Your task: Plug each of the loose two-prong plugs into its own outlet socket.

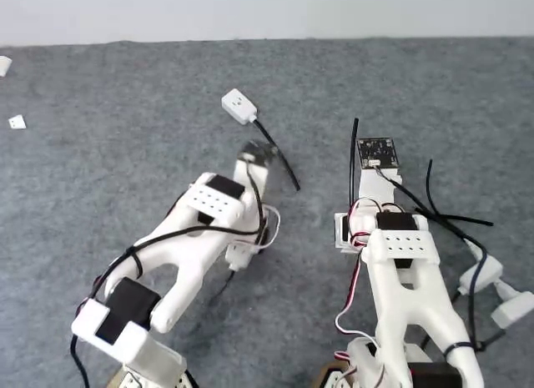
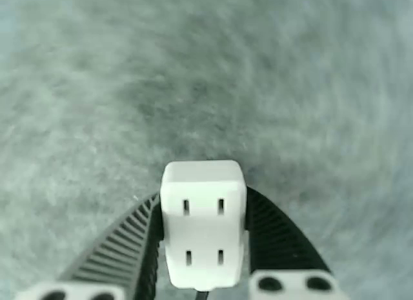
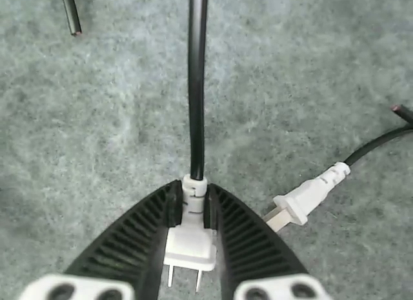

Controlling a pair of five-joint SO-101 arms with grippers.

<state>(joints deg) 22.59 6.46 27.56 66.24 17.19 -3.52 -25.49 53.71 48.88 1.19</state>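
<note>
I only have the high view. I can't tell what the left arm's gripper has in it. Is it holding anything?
Observer: Yes. The left gripper is shut on a white outlet socket, with its two pairs of slots facing the wrist camera.
Operator: And the right gripper?
Observer: The right gripper is shut on a white two-prong plug. The prongs point back toward its own camera, and the black cord runs straight away from it.
Operator: Any other plug close to it?
Observer: One loose plug lies flat on the grey carpet beside that gripper, not touching it.
</note>
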